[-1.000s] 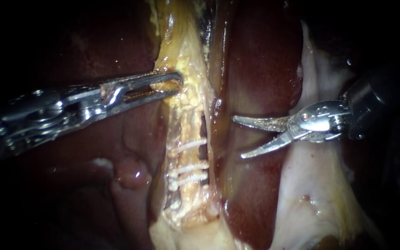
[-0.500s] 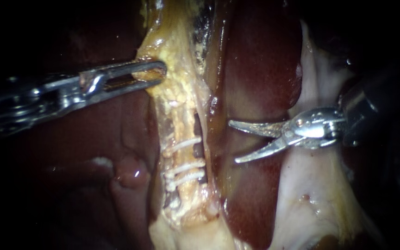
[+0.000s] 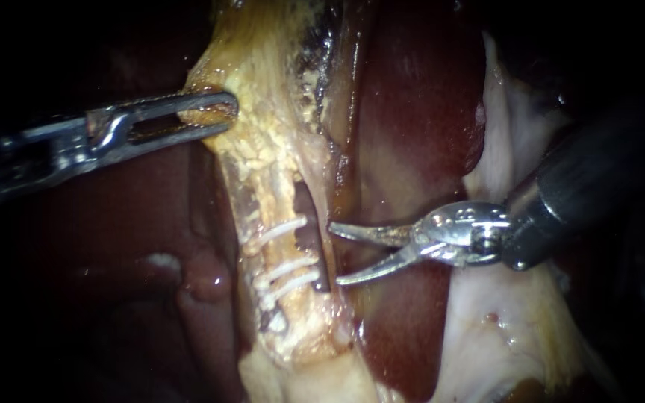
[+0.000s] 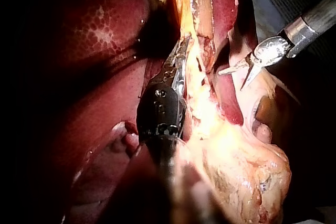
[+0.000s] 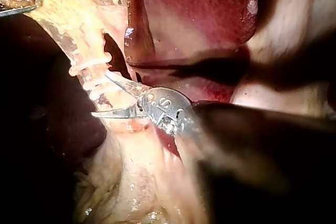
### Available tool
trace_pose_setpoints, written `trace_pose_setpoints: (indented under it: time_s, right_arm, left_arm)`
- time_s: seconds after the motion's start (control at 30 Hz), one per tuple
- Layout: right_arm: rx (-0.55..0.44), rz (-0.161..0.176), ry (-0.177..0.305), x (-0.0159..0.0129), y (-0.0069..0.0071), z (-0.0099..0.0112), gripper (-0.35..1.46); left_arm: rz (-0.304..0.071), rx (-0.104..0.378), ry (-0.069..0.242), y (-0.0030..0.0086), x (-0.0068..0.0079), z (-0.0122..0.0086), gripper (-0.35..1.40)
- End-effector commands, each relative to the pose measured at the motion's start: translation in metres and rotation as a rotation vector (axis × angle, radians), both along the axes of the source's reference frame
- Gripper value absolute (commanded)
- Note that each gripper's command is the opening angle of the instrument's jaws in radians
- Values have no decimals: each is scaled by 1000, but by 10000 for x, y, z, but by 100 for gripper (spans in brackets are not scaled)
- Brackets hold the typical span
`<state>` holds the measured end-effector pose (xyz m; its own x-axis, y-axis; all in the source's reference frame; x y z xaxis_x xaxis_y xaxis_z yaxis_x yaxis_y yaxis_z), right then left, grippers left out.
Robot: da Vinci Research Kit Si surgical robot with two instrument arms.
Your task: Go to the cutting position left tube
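Your left instrument [image 3: 214, 116], upper left, is clamped on the yellow tissue [image 3: 263, 142], apparently tensioning the left tube [image 3: 266, 201] mid-frame so its 3 white clips [image 3: 285, 267] spread out. Your right instrument [image 3: 335, 254] has its blades apart just right of the tube, level with the gap under the top clip. The liver [image 3: 412, 97] crowds that side, so there's not much room.

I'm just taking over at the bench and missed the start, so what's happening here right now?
The left instrument has its jaws shut on the yellowish tissue above the left tube, holding it stretched toward its own side beside the liver. Three white clips sit across that tube. The right instrument, its blades open, points at the tube at the level of the clips, with its tips close beside it. The tube looks uncut.
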<state>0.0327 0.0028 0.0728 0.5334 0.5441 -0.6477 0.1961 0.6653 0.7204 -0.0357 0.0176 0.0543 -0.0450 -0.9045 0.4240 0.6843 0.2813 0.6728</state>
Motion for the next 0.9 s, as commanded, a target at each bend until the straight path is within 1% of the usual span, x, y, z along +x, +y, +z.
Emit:
trace_pose_setpoints:
  time_s: [0.03,0.13,0.33,0.57,0.73,0.9]
  right_arm:
    - [2,0,-3,2,0,2,140]
    - [12,-14,-9,8,0,11,140]
    - [10,-31,-29,19,1,27,140]
    - [1,-43,-49,24,4,42,140]
    - [-1,-44,-48,26,6,49,140]
    - [-5,-53,-49,30,6,57,140]
  left_arm:
    - [0,0,1,0,0,-1,-35]
    - [0,0,1,-1,0,-2,-35]
    - [-3,-1,0,-3,1,-6,-35]
    - [0,-5,2,-4,1,-8,-35]
    - [0,-5,2,-4,1,-9,-35]
    - [0,-5,3,-4,1,-10,-35]
